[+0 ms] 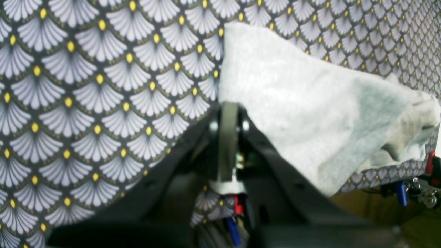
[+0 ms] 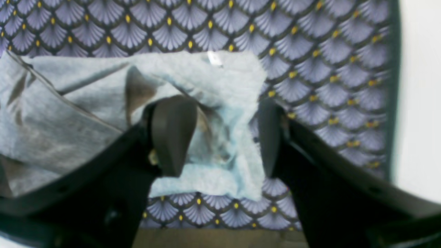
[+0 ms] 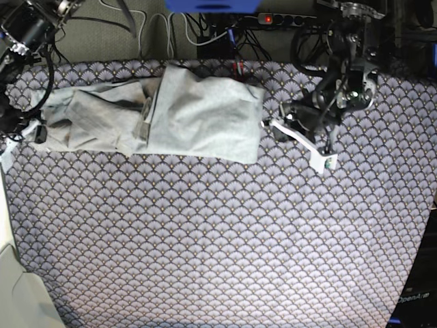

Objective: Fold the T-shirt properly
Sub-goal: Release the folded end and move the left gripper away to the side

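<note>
The light grey T-shirt [image 3: 198,113] lies crumpled and partly folded along the far left of the table. No lettering shows on it. My left gripper [image 3: 270,124] sits at the shirt's right edge. In the left wrist view its jaws [image 1: 227,137] are closed together, with the shirt [image 1: 303,113] just to the right of their tip, and I see no cloth between them. My right gripper [image 3: 33,131] is at the shirt's left end. In the right wrist view it [image 2: 220,137] is open, with a bunched edge of the shirt [image 2: 86,103] lying between and under its jaws.
The dark scallop-patterned tablecloth [image 3: 218,239] covers the whole table. Cables and a power strip [image 3: 273,19] run along the far edge. The table's edge [image 2: 394,103] is close to my right gripper. The table's near corner [image 3: 20,287] is at the lower left.
</note>
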You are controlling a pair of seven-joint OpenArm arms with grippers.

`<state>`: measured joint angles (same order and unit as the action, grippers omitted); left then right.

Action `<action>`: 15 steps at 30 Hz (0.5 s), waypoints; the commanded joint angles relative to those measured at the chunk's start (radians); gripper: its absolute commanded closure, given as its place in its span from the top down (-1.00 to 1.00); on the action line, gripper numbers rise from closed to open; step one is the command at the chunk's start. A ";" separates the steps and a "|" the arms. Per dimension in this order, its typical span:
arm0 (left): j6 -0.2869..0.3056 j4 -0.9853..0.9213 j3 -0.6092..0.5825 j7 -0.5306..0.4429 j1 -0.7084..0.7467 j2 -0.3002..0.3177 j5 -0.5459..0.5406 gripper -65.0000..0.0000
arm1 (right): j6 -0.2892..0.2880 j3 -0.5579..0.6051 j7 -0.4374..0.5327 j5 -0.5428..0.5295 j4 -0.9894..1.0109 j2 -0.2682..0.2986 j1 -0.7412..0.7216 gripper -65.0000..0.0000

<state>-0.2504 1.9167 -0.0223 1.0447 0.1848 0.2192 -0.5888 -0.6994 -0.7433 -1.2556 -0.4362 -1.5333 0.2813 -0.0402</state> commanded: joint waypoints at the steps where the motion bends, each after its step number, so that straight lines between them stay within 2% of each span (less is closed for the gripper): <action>1: 0.006 0.016 0.002 -0.011 -0.009 0.006 -0.007 -0.99 | 0.001 -0.003 0.009 -0.008 0.027 0.029 -0.016 0.06; 8: 0.006 0.016 0.002 -0.011 -0.009 0.006 -0.007 -0.99 | 0.001 -0.003 0.034 -0.008 0.164 0.092 -0.040 0.06; 15: 0.006 0.014 0.002 -0.011 -0.009 -0.001 -0.007 -0.99 | 0.001 -0.003 0.043 -0.008 0.164 0.086 -0.034 0.07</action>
<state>-0.2504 1.9167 -0.0223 1.0462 0.1852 0.2180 -0.5888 -0.6987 -0.7433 -1.2266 -0.4274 -1.3552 0.3473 -0.0647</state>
